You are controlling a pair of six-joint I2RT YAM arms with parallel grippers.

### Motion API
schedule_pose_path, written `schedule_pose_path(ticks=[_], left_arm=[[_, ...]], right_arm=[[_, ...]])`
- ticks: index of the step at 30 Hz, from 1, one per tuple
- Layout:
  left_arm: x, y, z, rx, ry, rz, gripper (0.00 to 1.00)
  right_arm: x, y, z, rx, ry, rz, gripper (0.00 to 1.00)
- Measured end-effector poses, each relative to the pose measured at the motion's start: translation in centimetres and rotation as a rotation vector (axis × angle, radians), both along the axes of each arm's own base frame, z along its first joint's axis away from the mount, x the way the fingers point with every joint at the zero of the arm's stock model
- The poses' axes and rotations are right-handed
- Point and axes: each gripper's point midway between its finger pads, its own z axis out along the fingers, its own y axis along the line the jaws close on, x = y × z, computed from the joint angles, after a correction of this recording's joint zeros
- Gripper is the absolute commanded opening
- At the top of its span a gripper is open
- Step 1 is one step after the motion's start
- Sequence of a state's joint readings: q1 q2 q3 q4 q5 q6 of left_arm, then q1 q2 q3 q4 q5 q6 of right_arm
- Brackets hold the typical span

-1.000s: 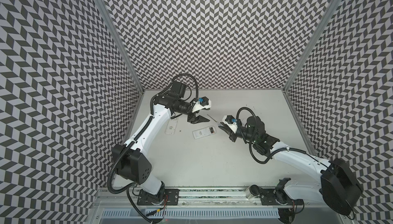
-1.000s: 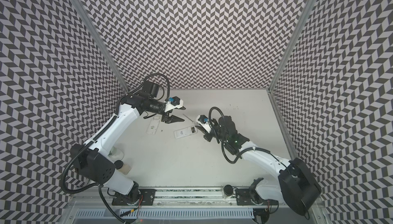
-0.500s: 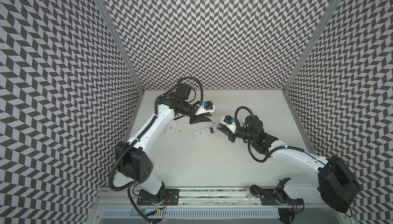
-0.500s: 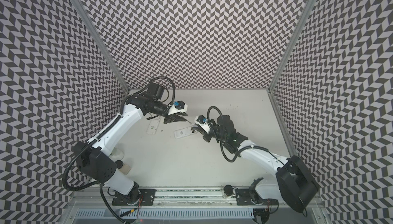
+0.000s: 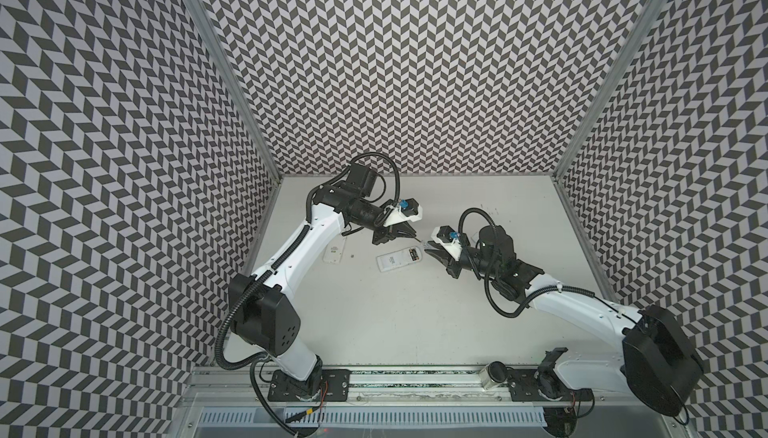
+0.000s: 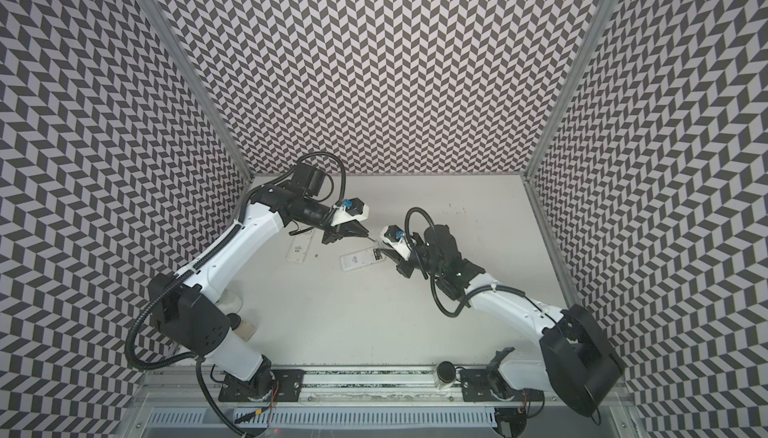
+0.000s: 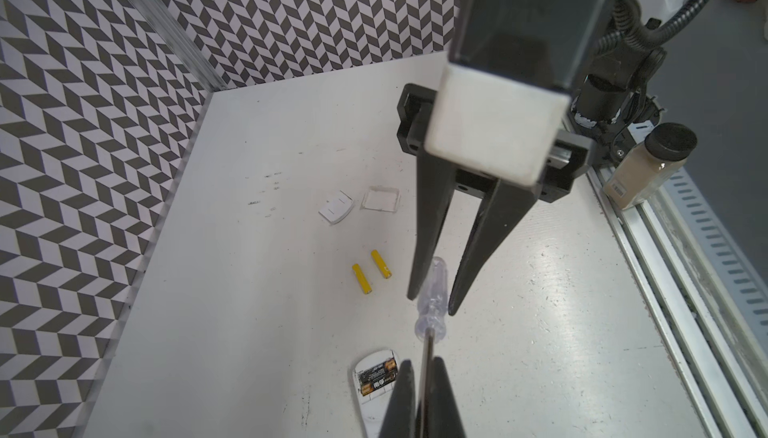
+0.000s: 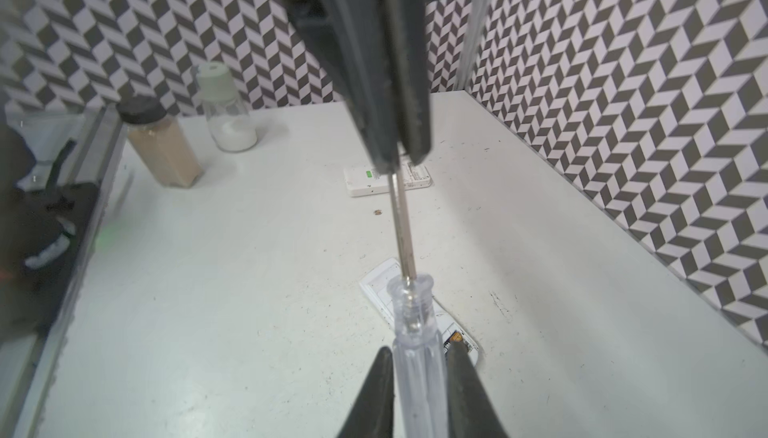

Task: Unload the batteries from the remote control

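White table [image 5: 415,311], chevron walls [image 5: 415,82]; left gripper [image 7: 422,367] clamps screwdriver [image 7: 432,298] shaft; right gripper [image 8: 419,348] straddles handle, grip unclear.

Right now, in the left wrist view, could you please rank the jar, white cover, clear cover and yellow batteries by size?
Largest: jar.
Next: clear cover and white cover, about alike.
Smallest: yellow batteries, alike.
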State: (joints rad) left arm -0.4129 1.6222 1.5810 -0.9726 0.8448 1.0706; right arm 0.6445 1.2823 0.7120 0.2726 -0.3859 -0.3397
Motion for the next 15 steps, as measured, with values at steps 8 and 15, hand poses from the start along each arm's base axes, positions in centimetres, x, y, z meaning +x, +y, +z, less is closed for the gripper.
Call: schedule_pose_path(ticks=[8,15], left_arm=[[2.8,-0.3,2.6,-0.128,0.048,0.116,0.00],[4.2,-1.1,5.8,-0.307,0.197,0.177,0.00]], right_arm=[[-0.3,-3.7,3.9,0.169,-0.056,-0.136,0.62],[2.0,-8.6,6.0,0.382,0.018,-0.296,0.80]])
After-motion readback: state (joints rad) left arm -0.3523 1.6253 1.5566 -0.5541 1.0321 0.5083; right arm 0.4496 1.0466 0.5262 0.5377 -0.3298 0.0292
